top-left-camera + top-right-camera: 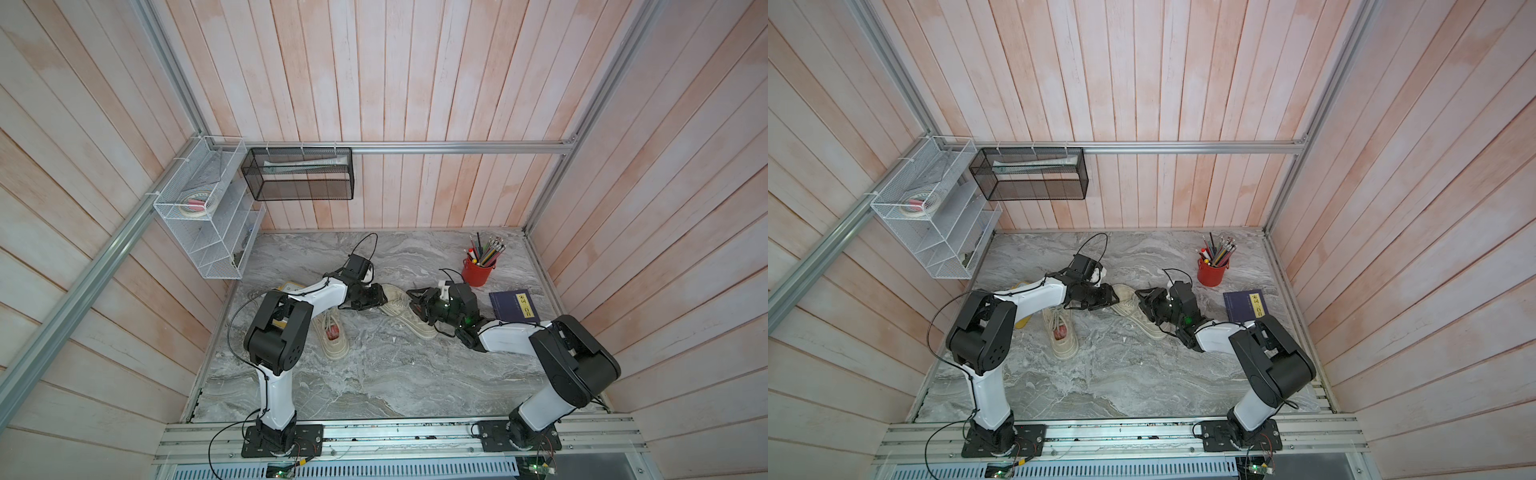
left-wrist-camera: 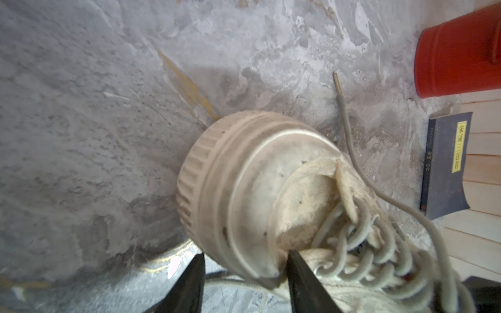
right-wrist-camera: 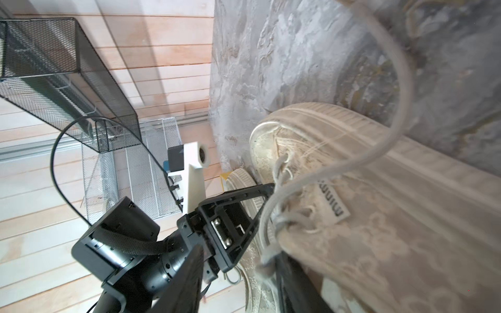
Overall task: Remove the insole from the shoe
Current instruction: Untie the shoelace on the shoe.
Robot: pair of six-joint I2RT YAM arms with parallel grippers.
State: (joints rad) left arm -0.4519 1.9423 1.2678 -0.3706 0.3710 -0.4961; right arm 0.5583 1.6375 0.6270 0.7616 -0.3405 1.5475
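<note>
While both arms reach toward the middle of the marble table, the cream shoe lies between them, its toe pointing far and left and its heel near and right in both top views. The left gripper comes in from the left at the toe. In the left wrist view its two dark fingers stand partly apart astride the toe rim; one touches the canvas upper, while the other stands clear of the sole, so no firm grip shows. The right gripper hangs over the heel half of the shoe with its jaws about half spread. In the right wrist view one finger lies against the shoe's side, and I cannot tell whether anything is pinched. The insole is hidden inside the shoe. A loose lace trails across the marble. A second cream shoe sits near the left arm, while a red pencil cup and a blue book stand to the right.
</note>
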